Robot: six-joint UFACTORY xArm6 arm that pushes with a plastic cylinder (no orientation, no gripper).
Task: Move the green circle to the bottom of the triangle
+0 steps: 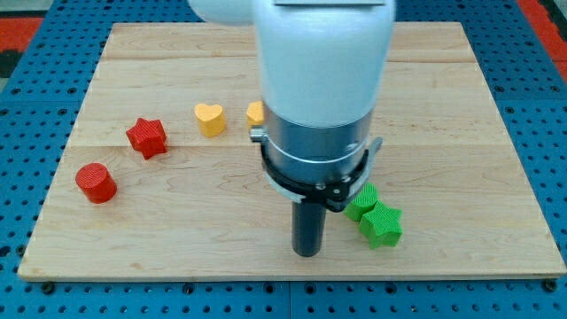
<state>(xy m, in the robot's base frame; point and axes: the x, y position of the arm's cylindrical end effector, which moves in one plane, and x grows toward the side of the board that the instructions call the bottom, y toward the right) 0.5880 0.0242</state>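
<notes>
My tip [306,253] rests on the wooden board [177,230] near the view's bottom centre. Just to its right lie two touching green blocks. The upper one [362,203] is partly hidden by the arm, so I cannot tell its shape. The lower one [383,227] looks like a star. The tip stands a short way left of both and is not touching them. No triangle shows; the arm's wide body [319,89] hides the board's middle and upper centre.
A yellow heart [210,119] lies left of the arm, and another yellow block [255,112] is half hidden behind the arm. A red star [147,137] and a red cylinder [96,182] lie at the view's left.
</notes>
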